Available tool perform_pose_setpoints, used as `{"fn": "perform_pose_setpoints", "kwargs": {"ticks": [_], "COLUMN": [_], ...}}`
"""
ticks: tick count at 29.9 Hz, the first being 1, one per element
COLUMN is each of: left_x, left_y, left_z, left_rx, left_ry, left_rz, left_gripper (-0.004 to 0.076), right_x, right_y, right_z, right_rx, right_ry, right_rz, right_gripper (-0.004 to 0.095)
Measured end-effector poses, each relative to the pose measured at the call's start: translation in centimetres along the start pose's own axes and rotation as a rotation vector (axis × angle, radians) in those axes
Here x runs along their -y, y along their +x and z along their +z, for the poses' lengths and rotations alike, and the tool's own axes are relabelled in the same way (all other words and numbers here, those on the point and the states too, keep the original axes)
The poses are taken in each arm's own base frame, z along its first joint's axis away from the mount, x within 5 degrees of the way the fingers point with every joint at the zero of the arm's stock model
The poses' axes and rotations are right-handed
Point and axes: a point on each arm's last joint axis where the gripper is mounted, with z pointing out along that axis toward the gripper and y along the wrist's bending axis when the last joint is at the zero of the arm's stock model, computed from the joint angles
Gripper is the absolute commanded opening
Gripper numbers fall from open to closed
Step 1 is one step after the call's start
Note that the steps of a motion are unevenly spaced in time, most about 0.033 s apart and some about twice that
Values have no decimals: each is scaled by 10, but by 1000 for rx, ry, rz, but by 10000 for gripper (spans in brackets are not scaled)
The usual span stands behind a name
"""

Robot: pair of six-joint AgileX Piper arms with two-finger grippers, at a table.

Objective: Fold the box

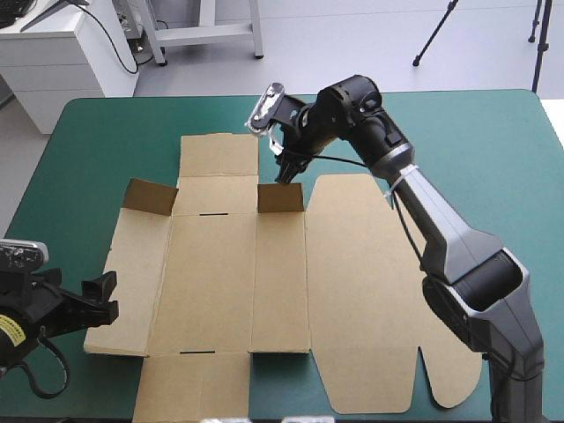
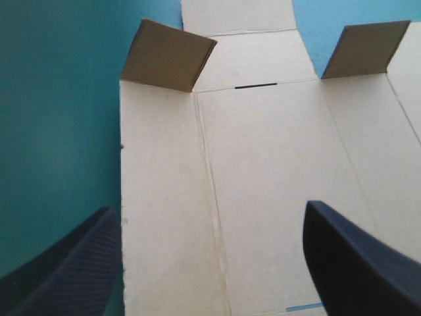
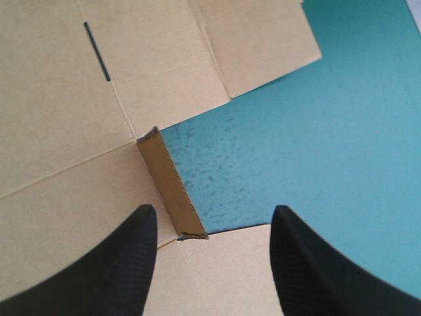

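My right claw (image 1: 285,169) is partly open. Its black fingers (image 3: 125,263) are spread above a small raised flap (image 3: 172,194) on the far side of the box (image 1: 211,273). The flap stands upright well below the fingers, nearer one of them, and they do not touch. My left claw (image 1: 104,297) is wide open at the box's left edge, toward the near side of the desk (image 1: 458,150). One finger is over the teal-green cover (image 2: 52,131) and the other over brown board. The box lies spread flat mid-desk. A second short flap (image 1: 148,196) stands upright at its far left corner. A broad lid panel (image 1: 370,291) with rounded corners lies flat on the right.
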Motion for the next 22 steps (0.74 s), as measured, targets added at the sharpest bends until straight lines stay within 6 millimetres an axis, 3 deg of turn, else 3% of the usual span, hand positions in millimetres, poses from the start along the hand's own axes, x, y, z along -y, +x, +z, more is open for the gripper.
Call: {"fn": "perform_pose_setpoints", "kwargs": {"ticks": [8,12,22], "left_x": [-14,-18,-13], "left_y": [5,2,-12], "left_z": [-4,-1,35], "left_rx": [-67,-71,-186], "left_ry": [-147,-210,-270], "left_rz": [-3,-4,43], "left_gripper": [547,547,547], "right_x": [36,43,30], "right_y": [19,33,94], "right_z": [-65,-91,-101], "right_rx": [82,92,-82], "right_ry": [115,149,132], "right_rz": [274,391,513], "right_gripper": [487,487,487]}}
